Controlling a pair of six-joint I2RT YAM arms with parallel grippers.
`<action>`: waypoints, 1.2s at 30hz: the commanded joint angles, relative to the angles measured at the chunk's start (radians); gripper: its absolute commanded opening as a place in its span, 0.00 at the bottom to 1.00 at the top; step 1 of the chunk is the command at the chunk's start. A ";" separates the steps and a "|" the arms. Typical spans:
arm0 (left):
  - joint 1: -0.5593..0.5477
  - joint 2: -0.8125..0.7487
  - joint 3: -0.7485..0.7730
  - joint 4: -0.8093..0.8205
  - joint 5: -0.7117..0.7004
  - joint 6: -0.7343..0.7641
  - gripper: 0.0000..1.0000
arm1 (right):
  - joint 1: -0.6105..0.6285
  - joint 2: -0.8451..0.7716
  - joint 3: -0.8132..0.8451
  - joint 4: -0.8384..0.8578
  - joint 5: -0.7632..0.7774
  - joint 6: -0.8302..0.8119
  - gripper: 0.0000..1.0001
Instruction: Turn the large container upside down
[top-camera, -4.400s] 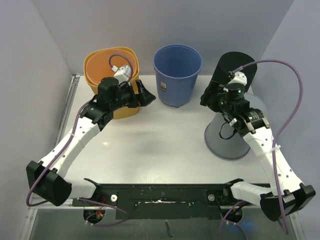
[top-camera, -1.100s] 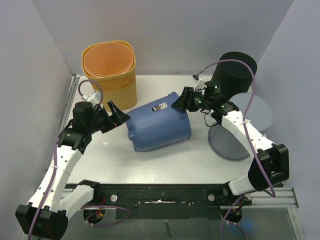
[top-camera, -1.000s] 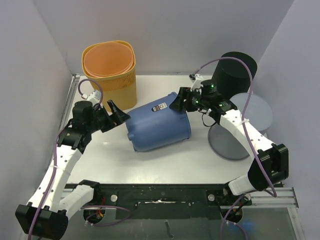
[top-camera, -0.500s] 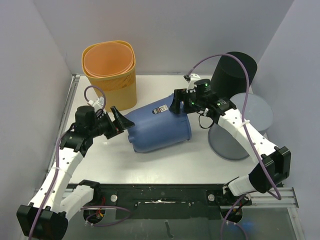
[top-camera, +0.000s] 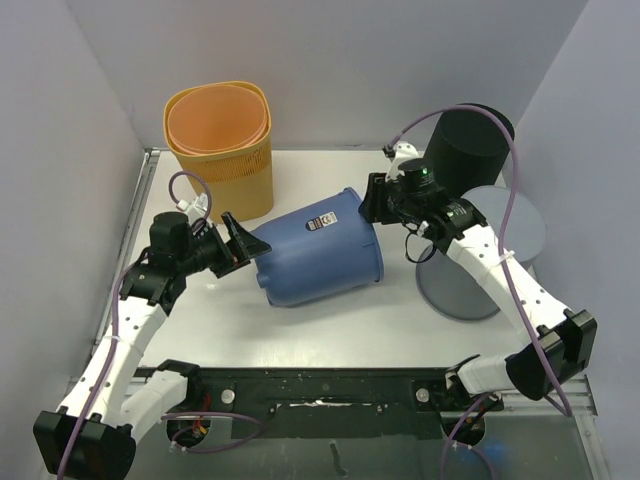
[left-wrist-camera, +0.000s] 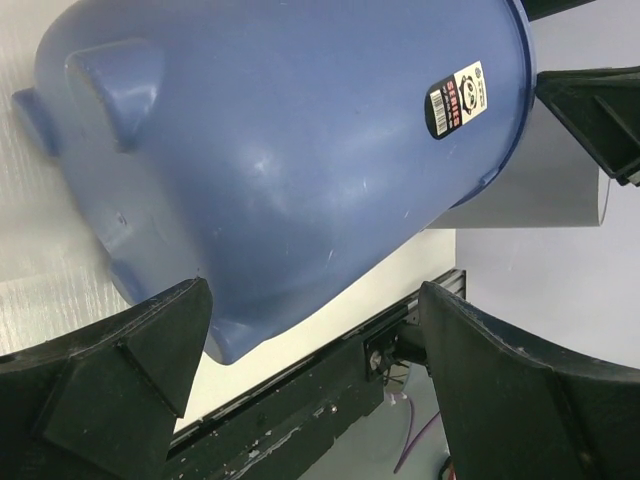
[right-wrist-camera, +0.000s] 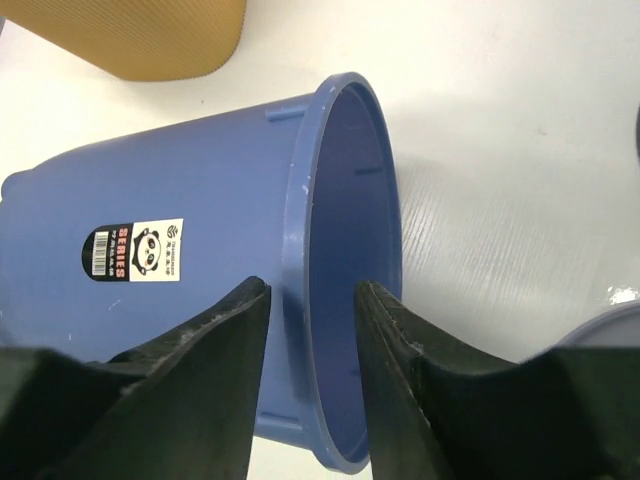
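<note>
White table (top-camera: 330, 320) — blue bin (top-camera: 315, 255) sideways, right gripper (right-wrist-camera: 310, 290) astride rim (right-wrist-camera: 300, 200).

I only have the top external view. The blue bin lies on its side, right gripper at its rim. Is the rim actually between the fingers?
Observer: Yes. The right wrist view shows the rim of the blue bin running between the fingers of the right gripper, one over the outer wall, one over the mouth, jaws apart.
Operator: And the other arm?
Observer: The left gripper is wide open in its wrist view, the bin's base end reaching between its fingers; contact I cannot tell.
Operator: Anything inside the bin?
Observer: Nothing in the part the right wrist view shows.
</note>
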 joint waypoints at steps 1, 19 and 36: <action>0.006 -0.003 -0.002 0.077 0.009 0.000 0.85 | 0.004 -0.053 0.000 0.031 0.054 0.009 0.37; 0.041 0.013 -0.017 0.130 -0.034 -0.029 0.85 | 0.013 -0.044 -0.039 0.010 -0.009 -0.015 0.32; 0.048 0.070 -0.087 0.217 -0.059 -0.060 0.85 | 0.025 -0.033 -0.090 0.007 0.018 -0.019 0.00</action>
